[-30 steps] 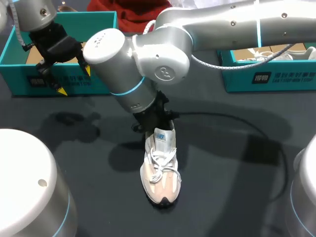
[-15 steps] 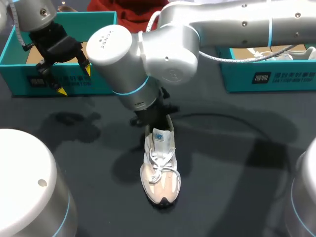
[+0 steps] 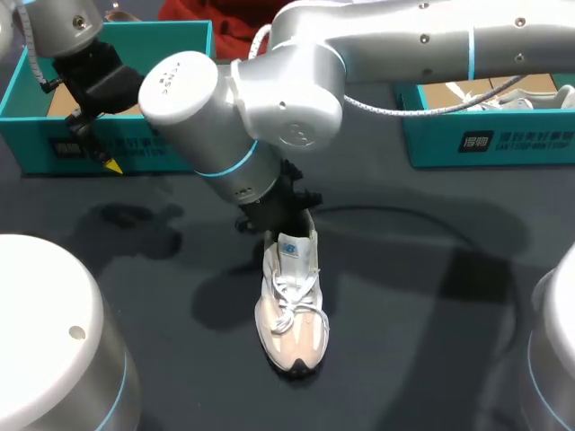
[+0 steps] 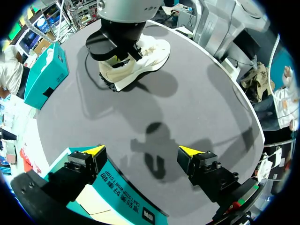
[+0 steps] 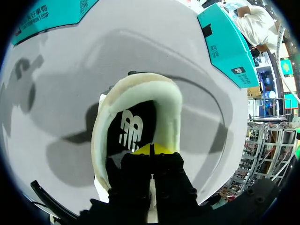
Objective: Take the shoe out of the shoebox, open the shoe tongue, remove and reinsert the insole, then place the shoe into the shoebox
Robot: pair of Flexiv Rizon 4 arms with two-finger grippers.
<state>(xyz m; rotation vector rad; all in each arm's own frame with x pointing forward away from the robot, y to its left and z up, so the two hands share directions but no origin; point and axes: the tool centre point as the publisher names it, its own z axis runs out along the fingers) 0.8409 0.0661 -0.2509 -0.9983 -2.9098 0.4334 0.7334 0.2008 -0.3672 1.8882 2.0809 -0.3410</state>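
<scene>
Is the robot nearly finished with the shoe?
Not yet. Done: the shoe is out, standing on the table. Now: the right gripper is down in the shoe's opening, tips together over the black insole, which lies inside. Whether the tongue is open, I cannot tell. Left: pull the insole out, refit it, and put the shoe in the shoebox, where the open left gripper hovers.
</scene>
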